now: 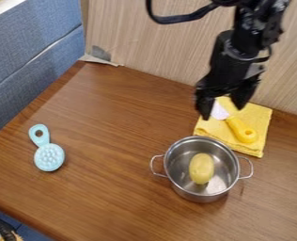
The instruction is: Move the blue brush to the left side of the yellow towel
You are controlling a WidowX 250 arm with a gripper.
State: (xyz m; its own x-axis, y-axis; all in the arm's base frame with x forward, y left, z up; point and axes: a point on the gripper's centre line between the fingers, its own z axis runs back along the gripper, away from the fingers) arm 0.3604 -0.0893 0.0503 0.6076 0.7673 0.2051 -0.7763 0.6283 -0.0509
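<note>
Blue brush (49,157) was seen well apart from the black gripper (224,105), down and to its left. The gripper's fingers were spread apart. One brush, one yellow towel (260,123), one yellow-handled tool (242,130), one pot (201,195) and one potato (202,168) were counted.

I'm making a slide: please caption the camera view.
Open tool above the yellow towel, pot nearby, blue brush at the view's left.

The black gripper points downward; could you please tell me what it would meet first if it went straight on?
The gripper would likely meet the yellow-handled tool, near its white end, or the yellow towel beneath it; depth is hard to judge from this view.
</note>
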